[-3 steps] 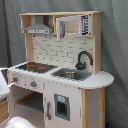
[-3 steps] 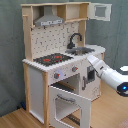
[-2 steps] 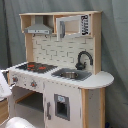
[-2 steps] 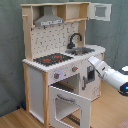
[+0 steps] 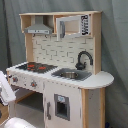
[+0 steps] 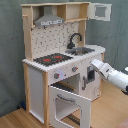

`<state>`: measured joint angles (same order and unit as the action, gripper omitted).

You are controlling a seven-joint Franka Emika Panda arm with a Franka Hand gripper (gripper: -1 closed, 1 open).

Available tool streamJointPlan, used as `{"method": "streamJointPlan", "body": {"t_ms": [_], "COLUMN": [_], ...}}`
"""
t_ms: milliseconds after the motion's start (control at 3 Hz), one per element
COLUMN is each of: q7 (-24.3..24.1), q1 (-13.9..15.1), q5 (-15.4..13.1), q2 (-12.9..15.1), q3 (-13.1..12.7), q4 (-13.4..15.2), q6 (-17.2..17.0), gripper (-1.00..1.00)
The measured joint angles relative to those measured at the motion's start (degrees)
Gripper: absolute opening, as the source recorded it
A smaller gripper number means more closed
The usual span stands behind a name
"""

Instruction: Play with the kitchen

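Note:
The kitchen (image 5: pixel 60 75) is a tall white and light-wood toy unit, seen in both exterior views. It has a black-red stovetop (image 5: pixel 34 66), a sink (image 5: pixel 70 75) with a black faucet (image 5: pixel 83 59), and a grey hood (image 5: pixel 39 29). In the second exterior view the kitchen (image 6: pixel 60 60) has its oven door (image 6: pixel 69 104) hanging open towards the front. My white arm reaches in from the second exterior view's right. Its gripper (image 6: pixel 94 64) is close to the kitchen's front, just below the counter beside the knobs (image 6: pixel 74 69). In the first exterior view only a white part of the arm (image 5: pixel 5 89) shows at the left edge.
A grey curtain hangs behind the kitchen in both exterior views. The wooden floor (image 6: pixel 20 117) lies in front of the unit. An upper cabinet door (image 6: pixel 100 11) stands open at the top right. A dark panel (image 5: pixel 61 106) sits in the lower white door.
The arm has barely shifted in front of the kitchen. The oven door stays open.

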<state>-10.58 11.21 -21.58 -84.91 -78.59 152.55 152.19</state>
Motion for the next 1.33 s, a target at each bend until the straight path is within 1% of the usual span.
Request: {"method": "streamJointPlan", "body": {"t_ms": [333,667,1000,1333], "q7": [-0.69,-2.53,-6.41,-9.05], "q1": [-1.42,-1.46,1.3,5.38], "q5": [0.01,0.01,0.01,0.01], "q2": [0.01,0.0,-0.07,-0.11], "q3": [0.01,0.0,-1.37,-2.59], "q4": [3.5,6.18,6.32,6.27], "q6": [4.61,9.41,12.75,16.51], "gripper": [1.0,1.0,1.0,1.0]}}
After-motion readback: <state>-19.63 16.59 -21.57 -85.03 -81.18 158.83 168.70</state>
